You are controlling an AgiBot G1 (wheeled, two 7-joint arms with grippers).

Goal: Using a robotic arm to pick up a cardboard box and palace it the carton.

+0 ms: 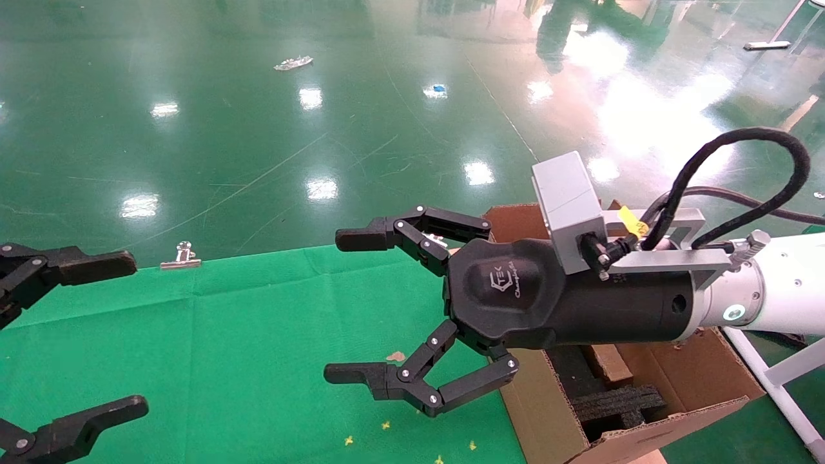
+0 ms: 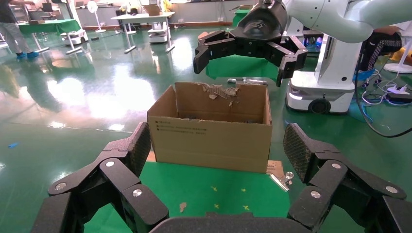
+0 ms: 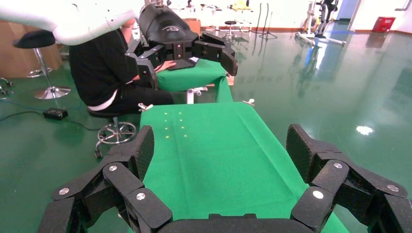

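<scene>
Your right gripper (image 1: 345,306) hangs with its fingers spread wide and nothing between them, above the green cloth (image 1: 245,341) just beside the carton (image 1: 651,380), which sits at the cloth's right edge with black foam inserts (image 1: 612,403) inside. You can see the cardboard box in the head and left wrist views. Your left gripper (image 1: 97,335) also stands wide and empty over the cloth's left side. A metal clip (image 1: 182,256) lies at the cloth's far edge
</scene>
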